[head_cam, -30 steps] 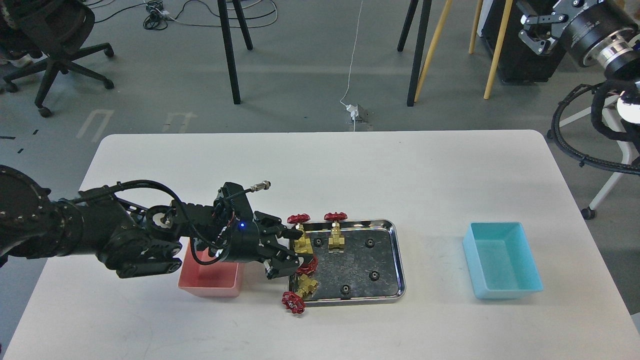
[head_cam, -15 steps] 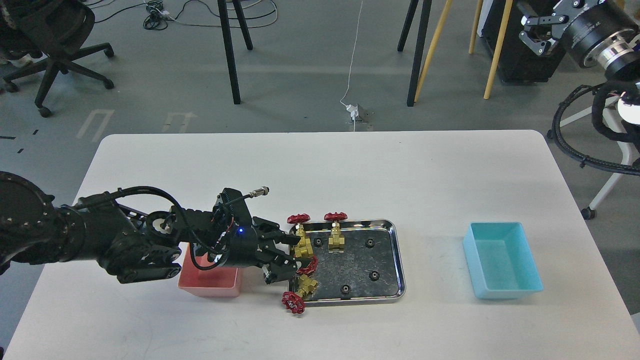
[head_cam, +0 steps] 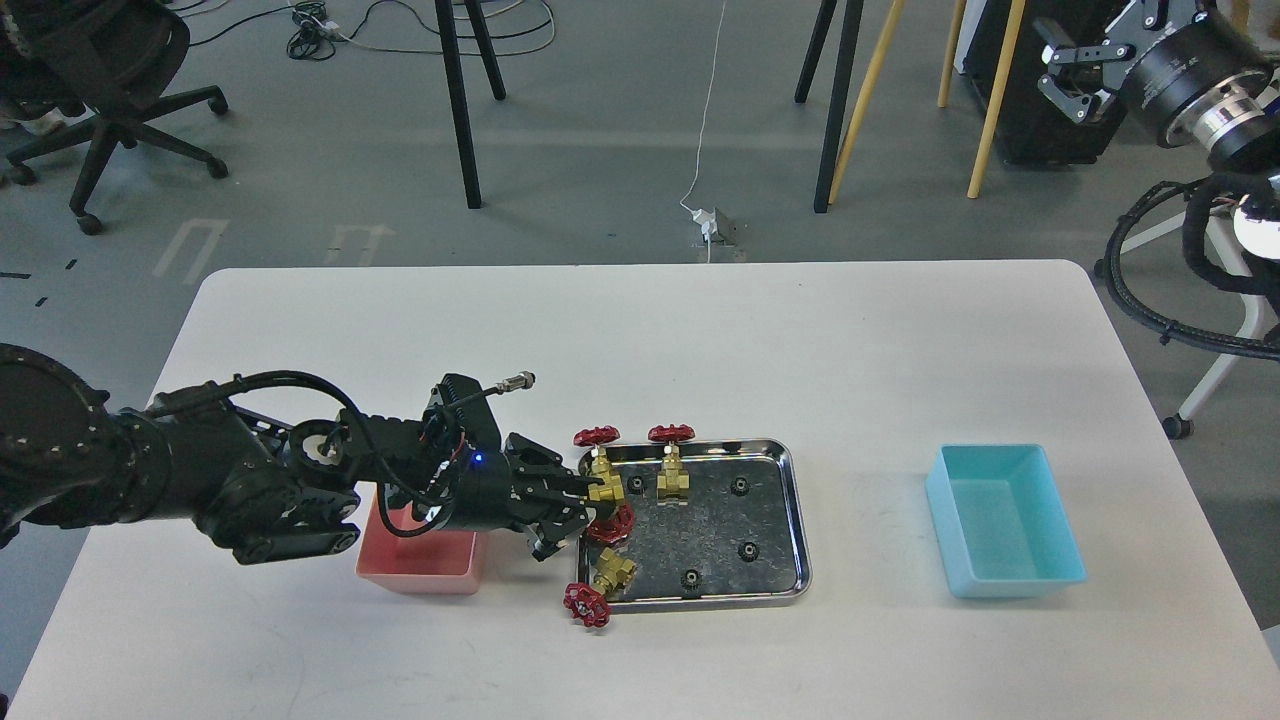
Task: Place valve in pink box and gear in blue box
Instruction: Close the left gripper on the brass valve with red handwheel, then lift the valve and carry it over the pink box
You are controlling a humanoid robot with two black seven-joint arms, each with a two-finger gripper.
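Observation:
Several brass valves with red handwheels and several tiny black gears lie in a steel tray [head_cam: 798, 520]. My left gripper [head_cam: 578, 508] reaches over the tray's left edge, its fingers closed in on a valve [head_cam: 612, 523] whose body is mostly hidden. Other valves stand at the tray's back left [head_cam: 604, 488] and beside it [head_cam: 672, 481]; one [head_cam: 600, 588] hangs over the front left rim. Gears [head_cam: 739, 486] [head_cam: 748, 551] [head_cam: 690, 578] lie loose in the tray. The pink box [head_cam: 420, 568] is half hidden under my left arm. The blue box [head_cam: 1005, 520] is empty at the right. My right gripper [head_cam: 1068, 66] is open, raised off the table at the upper right.
The white table [head_cam: 640, 330] carries the pink box, tray and blue box in a row near the front. Chair legs, stand legs and cables are on the floor beyond the far edge. A black cable loop hangs at the right.
My left gripper's fingers have closed in from a wide gap around the valve at the tray's left edge, and its red handwheel has shifted slightly. The right arm drifted slightly.

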